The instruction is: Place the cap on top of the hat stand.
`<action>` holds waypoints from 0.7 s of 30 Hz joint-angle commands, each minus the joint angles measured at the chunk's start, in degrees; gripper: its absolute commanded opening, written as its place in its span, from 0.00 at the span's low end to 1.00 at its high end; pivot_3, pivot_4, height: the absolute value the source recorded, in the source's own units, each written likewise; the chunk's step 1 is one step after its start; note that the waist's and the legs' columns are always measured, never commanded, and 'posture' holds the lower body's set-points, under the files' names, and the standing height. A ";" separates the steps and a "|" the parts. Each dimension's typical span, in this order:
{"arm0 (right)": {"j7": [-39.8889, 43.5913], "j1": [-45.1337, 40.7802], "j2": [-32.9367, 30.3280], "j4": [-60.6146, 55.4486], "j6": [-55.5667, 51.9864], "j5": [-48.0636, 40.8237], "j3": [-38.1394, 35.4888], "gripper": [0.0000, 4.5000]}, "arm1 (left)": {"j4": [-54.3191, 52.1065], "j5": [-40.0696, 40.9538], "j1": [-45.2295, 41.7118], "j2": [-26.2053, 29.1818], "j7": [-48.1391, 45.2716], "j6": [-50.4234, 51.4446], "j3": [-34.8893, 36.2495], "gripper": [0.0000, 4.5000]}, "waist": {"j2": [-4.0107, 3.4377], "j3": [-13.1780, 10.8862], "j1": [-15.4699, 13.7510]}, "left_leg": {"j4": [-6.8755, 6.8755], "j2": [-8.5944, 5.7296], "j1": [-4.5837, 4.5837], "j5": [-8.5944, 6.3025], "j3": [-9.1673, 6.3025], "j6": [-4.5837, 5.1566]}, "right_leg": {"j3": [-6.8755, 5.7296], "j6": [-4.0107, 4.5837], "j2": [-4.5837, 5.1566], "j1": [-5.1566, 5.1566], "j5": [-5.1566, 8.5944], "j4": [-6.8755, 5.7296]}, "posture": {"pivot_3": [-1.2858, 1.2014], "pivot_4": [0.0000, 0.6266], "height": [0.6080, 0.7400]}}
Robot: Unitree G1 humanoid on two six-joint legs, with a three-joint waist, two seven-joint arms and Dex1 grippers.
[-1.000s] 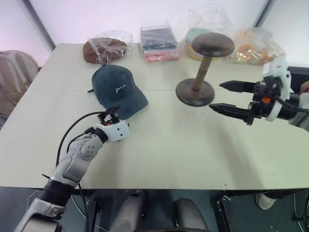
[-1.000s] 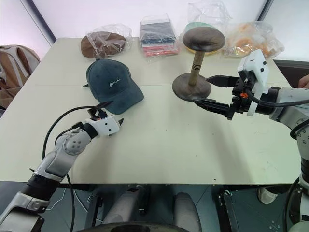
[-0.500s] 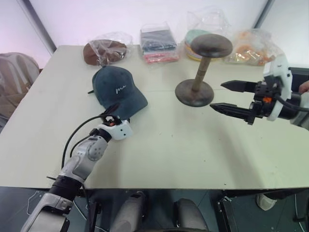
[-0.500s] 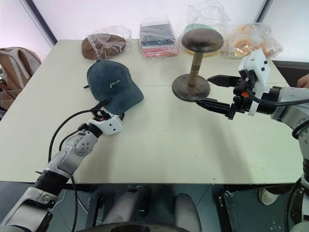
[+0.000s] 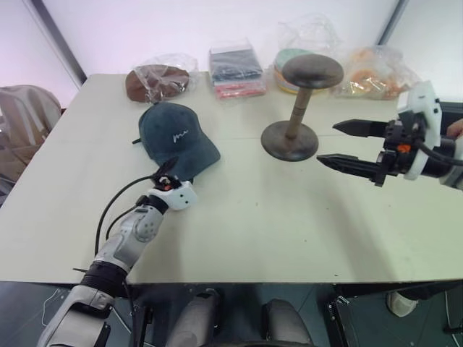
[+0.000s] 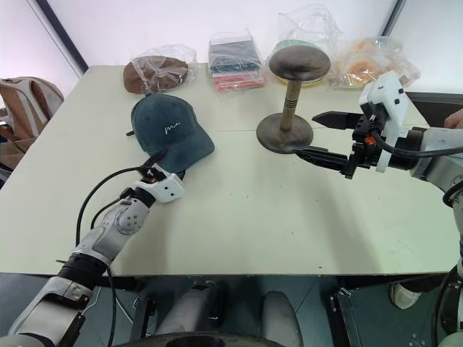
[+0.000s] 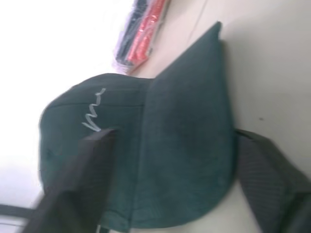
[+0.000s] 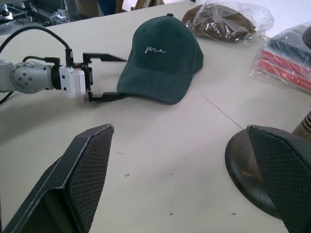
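The dark teal cap (image 5: pixel 176 134) lies on the table at the left, brim toward me. My left gripper (image 5: pixel 172 175) is at the brim's front edge. In the right wrist view its two fingers (image 8: pixel 104 57) stand apart with the brim's tip between them, so it is open. The left wrist view shows the brim (image 7: pixel 184 145) spread between the fingers (image 7: pixel 73 184). The dark brown hat stand (image 5: pixel 296 108) is upright right of the cap. My right gripper (image 5: pixel 327 142) hovers open and empty just right of the stand's base (image 8: pixel 238 160).
Along the table's far edge lie a brown hat in a clear bag (image 5: pixel 159 78), a wrapped stack of folded cloth (image 5: pixel 237 69) and further plastic bags (image 5: pixel 372 71). A person's hand (image 5: pixel 456 129) shows at the right edge. A bag (image 5: pixel 22 108) sits off the table's left.
My left gripper has moved forward and down to the cap, so its fingers now straddle the brim's tip. The right arm has kept still.
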State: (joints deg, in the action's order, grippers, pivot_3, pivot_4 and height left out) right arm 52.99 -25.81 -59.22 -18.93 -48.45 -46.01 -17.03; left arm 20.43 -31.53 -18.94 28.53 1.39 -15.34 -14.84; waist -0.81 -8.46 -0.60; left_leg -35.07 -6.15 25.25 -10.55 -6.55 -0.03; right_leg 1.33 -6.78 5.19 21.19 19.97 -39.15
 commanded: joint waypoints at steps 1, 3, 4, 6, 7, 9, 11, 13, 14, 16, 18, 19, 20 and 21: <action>-0.19 -1.07 -0.97 -1.38 0.12 -0.87 -2.40 1.00 | 5.23 0.60 1.86 0.64 -2.69 1.03 -0.55 0.35 | -0.24 0.15 -0.11 | 0.01 0.00 -0.02 0.00 0.00 0.00 | 0.00 0.00 0.00 0.01 0.00 0.00 | 0.52 0.24 1.00; -0.23 -1.05 -1.03 -1.46 0.01 -0.95 -2.47 1.00 | 4.84 1.14 2.27 0.72 -3.27 0.73 -0.36 0.24 | -0.38 0.24 -0.16 | 0.00 -0.02 -0.03 0.00 0.01 0.00 | 0.00 0.00 0.02 0.01 0.00 0.01 | 0.52 0.24 1.00; -0.24 -0.97 -1.07 -1.49 -0.01 -0.99 -2.52 1.00 | 4.53 1.24 2.52 0.79 -3.38 0.73 -0.24 0.24 | -0.40 0.25 -0.13 | 0.00 -0.02 -0.03 0.00 0.01 0.00 | 0.00 0.00 0.02 0.01 0.00 0.01 | 0.52 0.24 1.00; -0.24 -0.81 -1.16 -1.54 -0.02 -1.05 -2.59 1.00 | 3.88 1.32 2.99 0.94 -3.41 0.65 0.05 0.24 | -0.40 0.25 -0.06 | 0.00 -0.02 -0.02 -0.01 0.02 0.01 | 0.00 0.00 0.02 0.00 0.00 0.01 | 0.52 0.24 1.00; -0.25 -0.80 -1.19 -1.56 -0.04 -1.08 -2.58 1.00 | 3.59 1.29 3.18 1.02 -3.24 0.58 0.21 0.24 | -0.41 0.26 -0.01 | 0.00 -0.02 -0.02 -0.01 0.02 0.01 | 0.01 0.00 0.02 0.00 0.00 0.01 | 0.52 0.24 1.00; -0.30 -0.95 -1.23 -1.51 -0.11 -1.21 -2.52 1.00 | 2.87 0.91 3.52 1.31 -2.55 0.53 0.51 0.24 | -0.43 0.27 0.03 | 0.04 -0.01 -0.02 -0.01 0.02 0.01 | 0.03 0.01 0.01 -0.02 0.00 0.01 | 0.52 0.24 1.00; -0.18 -1.00 -1.32 -1.37 0.00 -1.18 -2.43 1.00 | 1.94 0.18 3.61 1.77 -1.36 0.28 1.04 0.24 | -0.42 0.26 0.11 | 0.04 0.00 -0.02 -0.01 0.03 0.01 | 0.04 0.01 0.00 -0.01 0.00 0.01 | 0.52 0.24 1.00; -0.13 -1.13 -1.35 -1.27 0.06 -1.14 -2.28 1.00 | 0.68 -0.59 3.50 2.36 0.78 -0.20 2.01 0.24 | -0.38 0.24 0.19 | 0.05 0.00 0.01 -0.01 0.04 0.02 | 0.06 0.01 0.00 -0.02 0.00 0.01 | 0.52 0.24 1.00; -0.09 -1.27 -1.37 -1.17 0.07 -1.12 -2.21 1.00 | -0.37 -0.84 3.39 2.60 1.79 -0.29 2.67 0.24 | -0.36 0.23 0.27 | 0.06 0.00 0.03 -0.01 0.04 0.02 | 0.06 0.01 0.00 -0.01 0.00 0.01 | 0.52 0.24 1.00; 0.04 -1.49 -1.42 -0.97 0.15 -1.05 -2.07 1.00 | -1.86 -1.28 3.15 3.01 3.48 -0.59 3.73 0.24 | -0.25 0.16 0.40 | 0.09 0.02 0.07 -0.01 0.04 0.02 | 0.06 0.01 -0.03 0.04 0.01 0.01 | 0.52 0.24 1.00; 0.21 -1.70 -1.42 -0.76 0.29 -0.91 -1.85 1.00 | -2.66 -1.39 2.99 3.22 4.19 -0.60 4.19 0.24 | -0.12 0.08 0.49 | 0.10 0.04 0.09 -0.01 0.04 0.02 | 0.07 0.01 -0.05 0.08 0.01 0.01 | 0.52 0.24 1.00; 0.31 -1.81 -1.41 -0.63 0.38 -0.80 -1.71 1.00 | -2.72 -1.41 2.94 3.23 4.28 -0.52 4.17 0.24 | -0.08 0.05 0.50 | 0.11 0.04 0.10 -0.01 0.03 0.02 | 0.07 0.01 -0.05 0.08 0.01 0.01 | 0.52 0.24 1.00; 0.38 -1.97 -1.37 -0.52 0.43 -0.73 -1.58 1.00 | -2.41 -1.41 2.85 3.25 4.41 -0.57 4.06 0.24 | -0.07 0.05 0.48 | 0.11 0.04 0.10 -0.01 0.03 0.02 | 0.07 0.01 -0.06 0.09 0.01 0.01 | 0.52 0.24 1.00; 0.44 -2.11 -1.34 -0.46 0.45 -0.66 -1.46 1.00 | -2.09 -1.42 2.78 3.30 4.54 -0.65 3.92 0.19 | -0.06 0.04 0.43 | 0.11 0.04 0.11 -0.01 0.03 0.02 | 0.07 0.01 -0.06 0.10 0.01 0.01 | 0.52 0.24 1.00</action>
State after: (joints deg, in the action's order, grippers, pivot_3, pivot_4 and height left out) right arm 53.25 -26.18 -59.62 -18.83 -48.52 -46.30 -17.28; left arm 17.25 -32.18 -16.57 30.84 5.34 -16.80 -12.53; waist -0.87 -8.42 -0.17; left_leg -34.96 -6.12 25.37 -10.56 -6.52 -0.02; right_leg 1.39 -6.76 5.13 21.29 19.98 -39.14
